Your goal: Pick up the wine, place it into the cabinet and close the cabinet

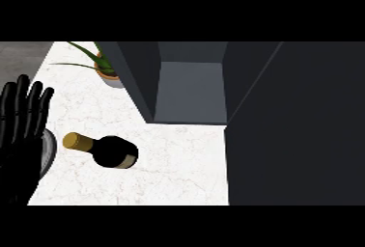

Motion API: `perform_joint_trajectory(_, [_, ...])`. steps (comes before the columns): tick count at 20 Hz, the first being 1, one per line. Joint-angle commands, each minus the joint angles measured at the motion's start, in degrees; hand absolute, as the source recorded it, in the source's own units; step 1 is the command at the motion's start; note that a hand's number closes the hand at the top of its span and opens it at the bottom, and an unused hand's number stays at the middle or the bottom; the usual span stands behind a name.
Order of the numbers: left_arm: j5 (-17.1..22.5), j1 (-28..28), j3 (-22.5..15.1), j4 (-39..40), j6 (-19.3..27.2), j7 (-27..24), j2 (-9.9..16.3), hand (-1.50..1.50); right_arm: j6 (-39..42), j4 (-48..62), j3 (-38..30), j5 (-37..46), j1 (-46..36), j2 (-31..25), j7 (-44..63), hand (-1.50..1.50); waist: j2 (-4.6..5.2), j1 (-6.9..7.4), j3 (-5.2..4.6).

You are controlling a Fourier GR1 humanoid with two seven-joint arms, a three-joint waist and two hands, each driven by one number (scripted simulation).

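Observation:
A dark wine bottle (114,151) with a gold capped neck (77,142) stands on the white marble counter (178,164), left of middle. Behind it the dark cabinet (189,91) is open, showing a grey inner shelf, and its door (296,125) swings out to fill the right side of the view. My left hand (21,120) rests at the left edge with straight fingers pointing up, a short way left of the bottle and not touching it. My right hand does not show.
A potted plant (105,67) with long green leaves stands at the back left beside the cabinet's wall. A grey round rim (49,149) peeks out from behind my left hand at the counter's left edge.

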Motion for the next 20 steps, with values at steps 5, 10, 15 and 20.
perform_joint_trajectory(5, [6.15,-9.10,5.33,6.53,-3.52,-3.15,2.74,-1.50,2.94,-7.70,-2.13,-4.31,9.73,-0.07,-2.38,-1.50,-1.44,-1.94,1.22])
perform_joint_trajectory(10, [21.39,-8.90,3.49,9.64,-3.07,6.82,-4.69,-1.50,10.76,-7.47,3.55,-14.22,11.13,-2.36,7.29,-1.50,-1.38,-2.39,1.20])
perform_joint_trajectory(15, [24.31,-9.93,4.89,5.47,-0.26,12.51,-3.52,-1.50,9.68,-13.02,-0.16,-17.77,9.78,-4.14,15.15,-1.50,-1.45,-1.10,1.20])
perform_joint_trajectory(20, [21.06,-7.04,-1.04,2.97,2.74,12.18,-5.36,-1.50,9.91,-13.78,1.28,-17.02,9.88,-1.62,16.38,-1.50,-1.44,-1.04,1.21])
